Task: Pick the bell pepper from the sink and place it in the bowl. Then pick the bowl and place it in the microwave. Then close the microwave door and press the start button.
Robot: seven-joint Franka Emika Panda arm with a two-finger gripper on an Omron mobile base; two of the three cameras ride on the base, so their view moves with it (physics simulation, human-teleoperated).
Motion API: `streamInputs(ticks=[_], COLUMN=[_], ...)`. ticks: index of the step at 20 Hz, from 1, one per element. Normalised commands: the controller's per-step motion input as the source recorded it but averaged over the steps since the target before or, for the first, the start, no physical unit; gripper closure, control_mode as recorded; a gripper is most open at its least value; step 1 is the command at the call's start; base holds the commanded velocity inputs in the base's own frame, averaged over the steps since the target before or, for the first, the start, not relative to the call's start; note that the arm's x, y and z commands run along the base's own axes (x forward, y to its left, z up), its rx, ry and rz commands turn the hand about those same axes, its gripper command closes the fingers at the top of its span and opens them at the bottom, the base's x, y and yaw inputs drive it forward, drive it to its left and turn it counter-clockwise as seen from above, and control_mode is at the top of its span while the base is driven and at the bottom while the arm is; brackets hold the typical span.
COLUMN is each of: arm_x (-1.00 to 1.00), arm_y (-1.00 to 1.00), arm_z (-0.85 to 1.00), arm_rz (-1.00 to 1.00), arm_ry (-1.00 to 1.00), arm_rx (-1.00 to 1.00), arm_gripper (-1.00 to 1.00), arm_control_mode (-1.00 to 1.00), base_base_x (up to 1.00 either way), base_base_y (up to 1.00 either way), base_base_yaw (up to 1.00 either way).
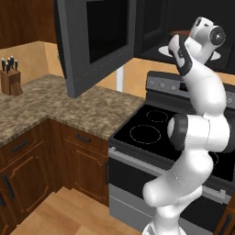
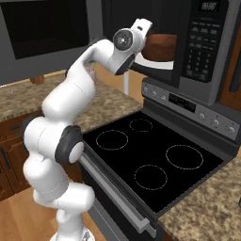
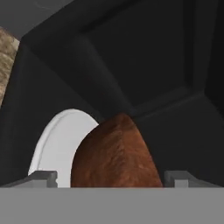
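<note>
hand: spread wide, clear of bowl | bowl on turntable | microwave door open

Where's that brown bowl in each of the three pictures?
Left base view: the bowl is hidden behind the robot's wrist; I cannot pick it out.
Right base view: the bowl sits upper centre-right, inside the microwave, just past the wrist.
Hand view: the bowl is at bottom centre.
Shared landmark: the white turntable plate, under the bowl and beside the wrist.

bowl reddish-brown | turntable plate white | microwave black | counter speckled brown
</note>
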Motion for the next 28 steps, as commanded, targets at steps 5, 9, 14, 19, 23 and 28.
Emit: streamInputs(ticks=[5, 9, 14, 19, 23, 28], arm_x=[-0.99, -1.0, -0.97, -0.98, -1.0, -1.0], arm_y=[0.47, 0.46, 0.33, 0.31, 0.4, 0.53], arm_z=[0.14, 0.56, 0.61, 0.66, 0.16, -0.02], arm_rz=[0.0, 0.0, 0.01, 0.04, 0.0, 0.0], arm_ry=[-0.2, -0.03, 0.1, 0.24, 0.17, -0.02], arm_rx=[0.0, 0.0, 0.0, 0.0, 0.0, 0.0], arm_gripper=[-1.0, -1.0, -1.0, -1.0, -1.0, -1.0], arm_control_mode=[-1.0, -1.0, -1.0, -1.0, -1.0, -1.0], base_base_x=[0.0, 0.0, 0.0, 0.0, 0.0, 0.0], base_base_y=[0.0, 0.0, 0.0, 0.0, 0.0, 0.0], base_base_yaw=[0.0, 0.0, 0.0, 0.0, 0.0, 0.0])
